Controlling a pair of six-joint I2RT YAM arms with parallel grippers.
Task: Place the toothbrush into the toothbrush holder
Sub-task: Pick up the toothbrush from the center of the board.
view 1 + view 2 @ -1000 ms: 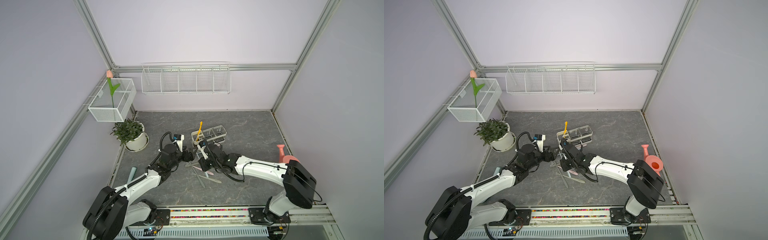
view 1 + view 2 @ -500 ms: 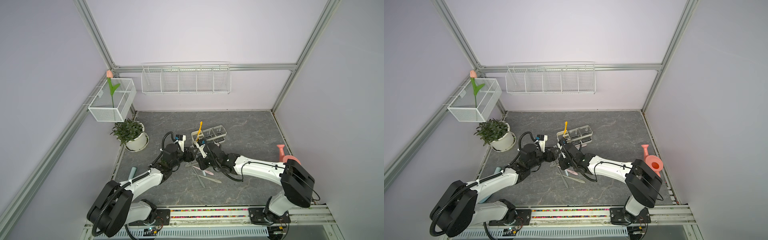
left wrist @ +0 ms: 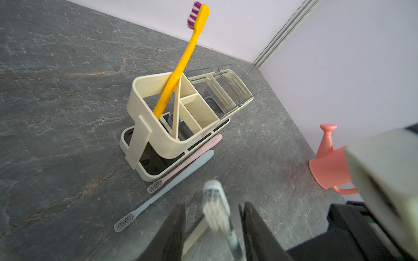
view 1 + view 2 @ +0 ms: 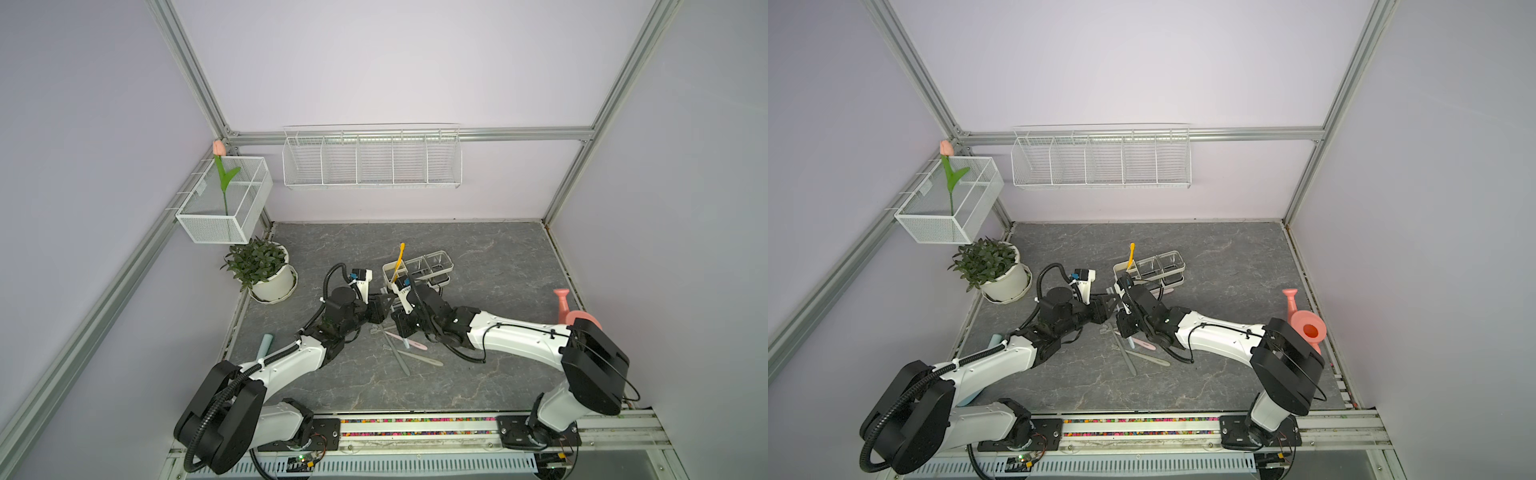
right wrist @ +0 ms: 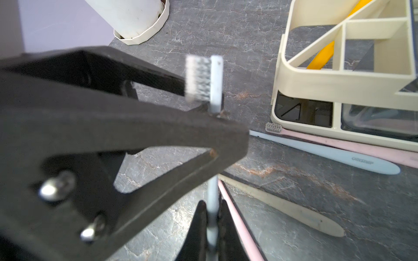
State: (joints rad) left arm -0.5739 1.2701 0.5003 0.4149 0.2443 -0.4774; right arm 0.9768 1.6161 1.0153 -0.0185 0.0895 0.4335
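Note:
My right gripper [image 5: 212,203] is shut on the handle of a pale blue toothbrush [image 5: 204,79] and holds it up off the floor, bristle head away from the wrist. My left gripper [image 3: 213,204] is open. Its fingers [image 5: 126,126] straddle the toothbrush [image 3: 216,208] just below the head, with a gap on each side. The cream toothbrush holder [image 3: 144,108] stands close behind, also seen in both top views [image 4: 415,270] [image 4: 1150,270]. A yellow toothbrush [image 3: 181,67] leans in its divided compartment.
Pink [image 3: 192,158] and blue [image 3: 178,180] toothbrushes lie against the holder's base; a cream handle [image 5: 282,208] and a pink one [image 5: 237,226] lie below the grippers. Potted plant [image 4: 259,266] stands left, pink watering can [image 4: 573,316] right, wire baskets [image 4: 372,158] on the walls.
My left gripper has moved only slightly, and its jaws have narrowed around the toothbrush's head end. The right arm has moved only slightly, holding the toothbrush.

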